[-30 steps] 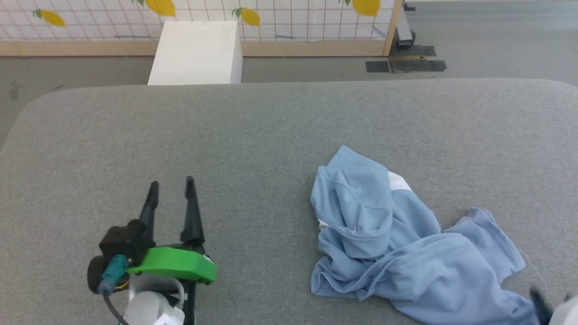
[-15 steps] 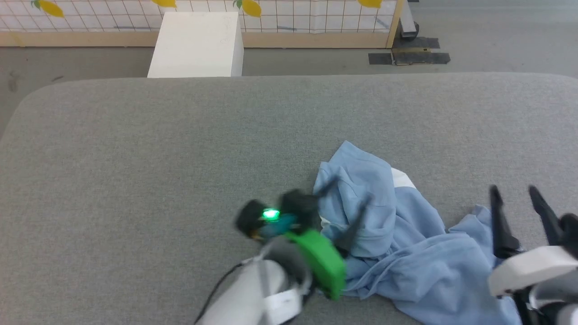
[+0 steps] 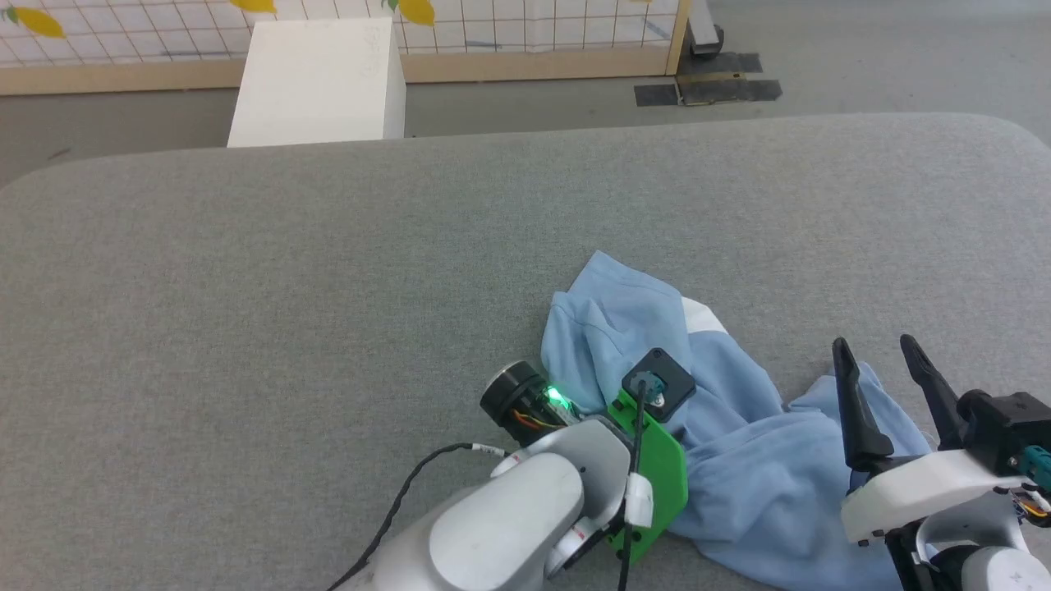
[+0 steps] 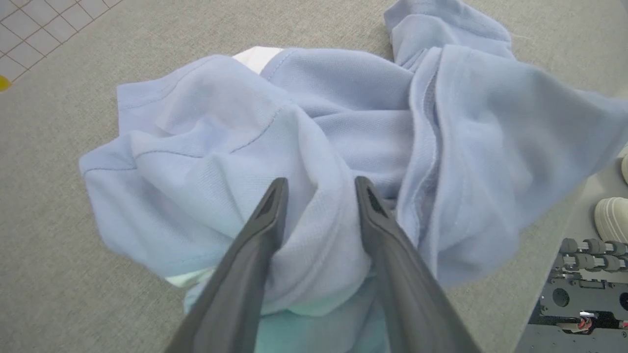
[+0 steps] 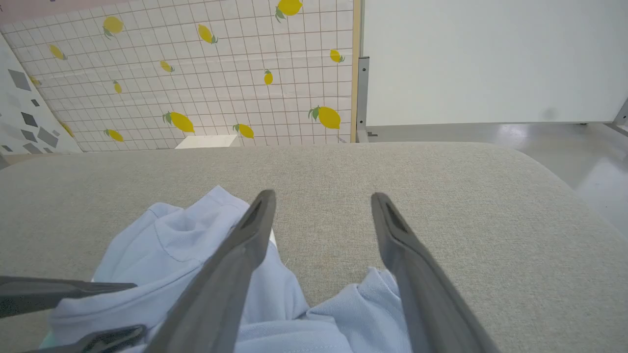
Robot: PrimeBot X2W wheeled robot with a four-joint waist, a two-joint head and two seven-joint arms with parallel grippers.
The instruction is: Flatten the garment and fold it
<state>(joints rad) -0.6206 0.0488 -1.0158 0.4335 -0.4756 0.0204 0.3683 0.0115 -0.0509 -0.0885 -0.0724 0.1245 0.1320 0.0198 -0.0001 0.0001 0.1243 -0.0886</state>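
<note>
- My left gripper [image 4: 320, 181] points down into the left part of the garment [image 3: 739, 460]. Its fingers are parted astride a raised fold, and cloth fills the gap, but they are not clamped on it.
- My right gripper [image 3: 873, 345] is spread wide and empty, above the garment's right edge.
- The garment lies crumpled on the grey padded table [image 3: 246, 287], on my right side, with a white patch [image 3: 702, 316] showing at its far edge.

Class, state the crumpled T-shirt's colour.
T-shirt: light blue with some white; best in left wrist view.
</note>
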